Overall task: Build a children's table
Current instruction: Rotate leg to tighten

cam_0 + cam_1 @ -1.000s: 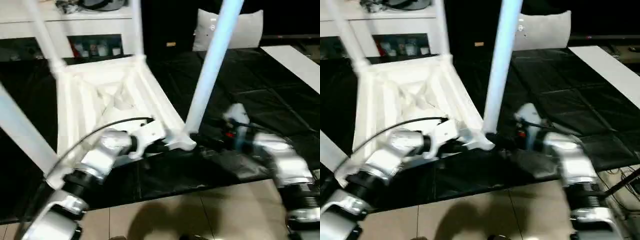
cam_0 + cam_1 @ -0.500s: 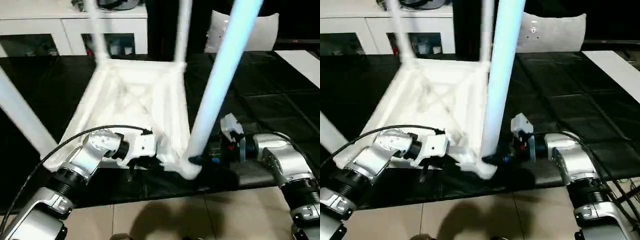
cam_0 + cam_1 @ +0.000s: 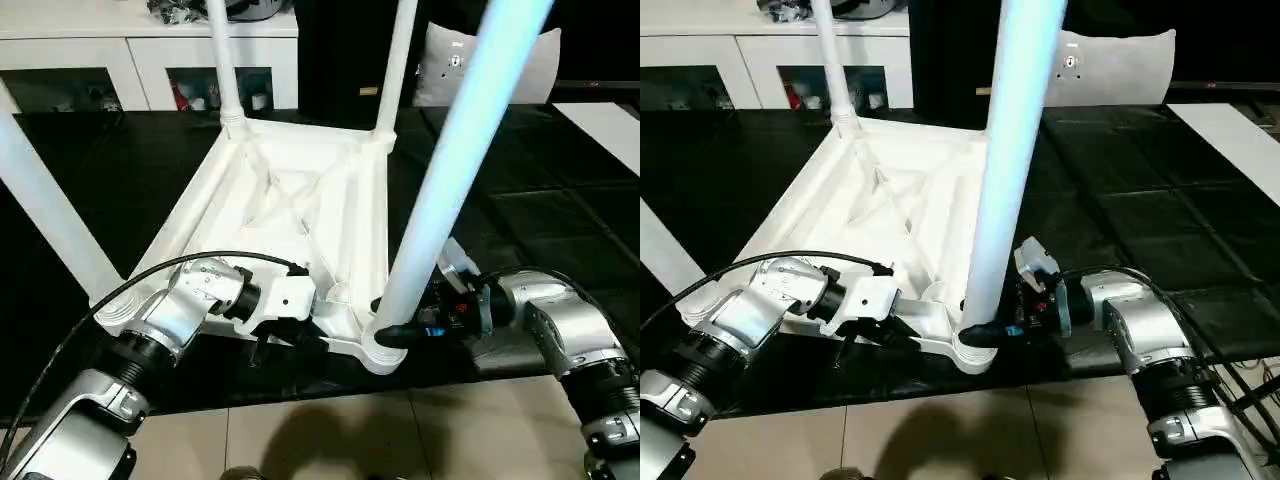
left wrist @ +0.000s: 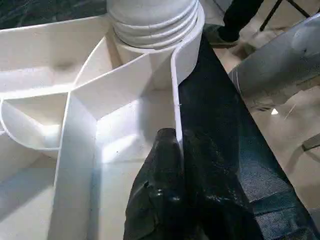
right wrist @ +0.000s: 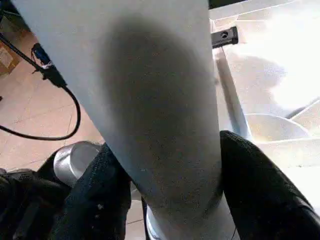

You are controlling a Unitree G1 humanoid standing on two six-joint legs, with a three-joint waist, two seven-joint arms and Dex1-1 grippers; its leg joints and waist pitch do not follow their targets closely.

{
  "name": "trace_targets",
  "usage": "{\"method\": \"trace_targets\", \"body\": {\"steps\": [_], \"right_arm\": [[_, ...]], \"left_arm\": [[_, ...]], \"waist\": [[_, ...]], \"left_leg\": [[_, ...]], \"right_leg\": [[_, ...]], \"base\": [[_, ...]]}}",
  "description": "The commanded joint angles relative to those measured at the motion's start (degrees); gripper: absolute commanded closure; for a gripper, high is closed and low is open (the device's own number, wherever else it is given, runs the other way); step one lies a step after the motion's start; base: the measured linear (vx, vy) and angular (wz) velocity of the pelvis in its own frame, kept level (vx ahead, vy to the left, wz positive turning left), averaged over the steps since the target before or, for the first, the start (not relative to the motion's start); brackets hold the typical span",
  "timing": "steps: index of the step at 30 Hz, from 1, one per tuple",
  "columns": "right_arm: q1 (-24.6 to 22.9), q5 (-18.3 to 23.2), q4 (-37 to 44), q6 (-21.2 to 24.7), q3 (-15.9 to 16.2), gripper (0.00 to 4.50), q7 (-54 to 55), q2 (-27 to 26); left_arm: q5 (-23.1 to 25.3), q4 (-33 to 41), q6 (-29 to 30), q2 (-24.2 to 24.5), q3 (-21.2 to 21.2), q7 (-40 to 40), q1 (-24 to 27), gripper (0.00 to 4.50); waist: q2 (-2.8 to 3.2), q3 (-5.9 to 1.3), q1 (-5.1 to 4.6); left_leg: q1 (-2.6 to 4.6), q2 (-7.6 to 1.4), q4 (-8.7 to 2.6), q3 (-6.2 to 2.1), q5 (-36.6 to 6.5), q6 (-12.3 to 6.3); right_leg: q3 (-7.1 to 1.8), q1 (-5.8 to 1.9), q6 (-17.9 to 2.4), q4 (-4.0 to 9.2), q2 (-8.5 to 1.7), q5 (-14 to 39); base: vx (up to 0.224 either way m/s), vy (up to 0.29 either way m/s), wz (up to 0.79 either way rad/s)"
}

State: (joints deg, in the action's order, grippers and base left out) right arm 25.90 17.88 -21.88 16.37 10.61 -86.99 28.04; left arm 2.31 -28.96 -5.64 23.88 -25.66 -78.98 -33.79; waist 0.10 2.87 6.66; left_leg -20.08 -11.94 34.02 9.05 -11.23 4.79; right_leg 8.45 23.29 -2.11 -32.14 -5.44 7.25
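The children's table (image 3: 290, 210) lies upside down on a black mat, ribbed underside up, its near corner at the mat's near edge where the tan floor (image 3: 400, 440) begins. In the left eye view, four white legs rise from its corner sockets; the nearest leg (image 3: 450, 170) stands in the near corner socket. The left claw (image 3: 290, 335) grips the tabletop's near rim. The right claw (image 3: 400, 335) reaches in from the right at the foot of the nearest leg. A white cabinet (image 3: 130, 60) with glass doors stands behind, and a white cushion (image 3: 500, 65) sits to the right at the back.

In the left wrist view, the black fingers (image 4: 165, 200) are pinched tight on the thin white rim, just beside the threaded socket (image 4: 150, 20).

In the right wrist view, the two black fingers (image 5: 255, 190) sit one on each side of the leg, pressed against it.
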Motion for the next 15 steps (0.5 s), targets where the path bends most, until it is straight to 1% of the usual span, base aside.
{"method": "trace_targets", "body": {"steps": [1, 3, 4, 6, 7, 8, 9, 10, 11, 12, 13, 14, 15], "right_arm": [[-1.18, 1.43, 1.79, 2.64, 0.22, 2.29, 0.31, -0.14], [-1.42, 1.42, 2.14, 3.38, -0.21, 2.31, 2.34, -0.81], [-1.67, 1.12, 2.48, 3.68, -0.53, 2.31, 4.56, -1.56], [-1.59, -1.27, 1.83, 2.93, -1.51, 2.31, 12.78, -4.48], [-1.12, -2.53, 0.97, 2.83, -2.33, 2.33, 18.25, -6.75], [-1.12, -2.53, 0.97, 2.83, -2.33, 2.33, 18.25, -6.75], [0.08, -4.69, -1.01, 1.97, -3.78, 2.35, 27.92, -10.99], [0.08, -4.69, -1.01, 1.97, -3.78, 2.38, 27.92, -10.99], [1.12, -5.64, -2.6, 1.0, -4.99, 2.4, 34.53, -14.32], [1.59, -5.62, -3.18, 0.47, -5.79, 2.4, 37.42, -15.94], [1.61, -5.62, -3.2, 0.46, -5.82, 2.42, 37.52, -15.99], [2.46, -5.81, -4.37, 0.46, -6.69, 2.45, 42.21, -18.6], [3.03, -6.5, -5.26, 0.52, -6.95, 2.46, 45.84, -20.42]], "left_arm": [[0.09, 0.89, 1.74, -1.1, -0.29, 1.04, 0.23, 4.5], [-0.25, 1.32, 3.32, -1.45, 0.46, 2.3, 0.53, 4.5], [-0.61, 2.07, 5.3, -1.77, 1.19, 3.56, 0.87, 4.5], [-0.87, 3.88, 9.58, -2.73, 2.84, 7.31, 1.55, 4.5], [-0.84, 5.07, 12.46, -3.48, 3.79, 9.91, 1.92, 4.5], [-0.84, 5.07, 12.46, -3.48, 3.79, 9.91, 1.92, 4.5], [-1.0, 7.3, 17.26, -5.11, 5.29, 14.08, 2.59, 4.5], [-1.0, 7.3, 17.26, -5.11, 5.29, 14.08, 2.59, 4.5], [-1.14, 9.07, 21.04, -6.54, 6.22, 16.93, 3.08, 4.5], [-1.04, 9.93, 22.45, -7.15, 6.28, 17.9, 3.21, 4.5], [-1.04, 9.95, 22.5, -7.18, 6.29, 17.93, 3.21, 4.5], [-0.43, 10.83, 24.61, -8.57, 6.5, 20.32, 3.2, 4.5], [0.29, 11.3, 26.1, -9.82, 6.75, 22.6, 3.06, 4.5]], "waist": [[-0.75, -4.13, -0.31], [-0.74, -4.06, -0.42], [-0.76, -3.95, -0.43], [-0.79, -3.72, -0.84], [-0.63, -3.57, -1.19], [-0.65, -3.54, -1.52], [-0.7, -3.4, -2.39], [-0.72, -3.26, -3.03], [-0.66, -3.2, -4.24], [-0.27, -3.08, -5.58], [-0.05, -3.27, -6.5], [0.24, -3.3, -7.26], [0.96, -3.14, -8.15]], "left_leg": [[0.08, -1.58, -3.82, 0.5, -9.48, -3.57], [0.01, -1.61, -3.87, 0.47, -9.48, -3.38], [0.07, -1.51, -3.87, 0.49, -9.92, -3.33], [0.32, -1.18, -3.8, 0.45, -11.33, -2.27], [0.4, -0.87, -3.7, 0.39, -12.34, -1.75], [0.41, -0.89, -3.71, 0.35, -12.79, -1.25], [0.28, -0.61, -3.58, 0.17, -14.07, -0.69], [-0.06, -0.61, -3.55, 0.0, -14.88, -0.2], [-0.06, -0.29, -3.12, -0.32, -17.23, 0.1], [0.37, -0.33, -2.87, -0.51, -19.59, -0.06], [0.68, -0.58, -2.62, -0.83, -21.41, -0.48], [0.43, -0.95, -2.97, -1.12, -22.18, -0.98], [-0.65, -2.66, -4.4, -2.07, -24.95, -1.01]], "right_leg": [[-3.18, -3.55, -5.82, 3.66, -3.44, 24.51], [-3.13, -3.57, -5.49, 3.7, -3.4, 25.01], [-3.03, -3.47, -5.13, 3.97, -3.41, 26.08], [-2.66, -3.29, -3.54, 4.62, -3.54, 30.7], [-2.29, -3.2, -2.31, 5.15, -3.49, 33.38], [-2.23, -3.11, -1.86, 5.29, -3.53, 34.3], [-1.57, -3.15, -0.55, 5.77, -3.42, 36.63], [-1.17, -3.3, 0.12, 5.87, -3.38, 37.51], [-0.04, -3.39, 2.51, 6.89, -3.19, 40.12], [0.79, -3.06, 3.13, 7.67, -3.13, 40.75], [1.98, -3.61, 4.0, 8.25, -3.33, 40.74], [2.06, -4.08, 3.79, 8.18, -3.37, 38.92], [1.94, -5.36, 2.57, 6.89, -3.39, 34.49]], "base": [[0.0, 0.0, 0.0], [0.0, 0.0, 0.0], [0.0, 0.0, 0.0], [0.0, 0.0, 0.0], [0.0, 0.0, 0.0], [0.0, 0.0, 0.0], [0.0, 0.0, 0.0], [0.0, 0.0, 0.0], [0.0, 0.0, 0.0], [0.0, 0.0, 0.0], [0.0, 0.0, 0.0], [0.0, 0.0, 0.0], [0.0, 0.0, 0.0]]}}
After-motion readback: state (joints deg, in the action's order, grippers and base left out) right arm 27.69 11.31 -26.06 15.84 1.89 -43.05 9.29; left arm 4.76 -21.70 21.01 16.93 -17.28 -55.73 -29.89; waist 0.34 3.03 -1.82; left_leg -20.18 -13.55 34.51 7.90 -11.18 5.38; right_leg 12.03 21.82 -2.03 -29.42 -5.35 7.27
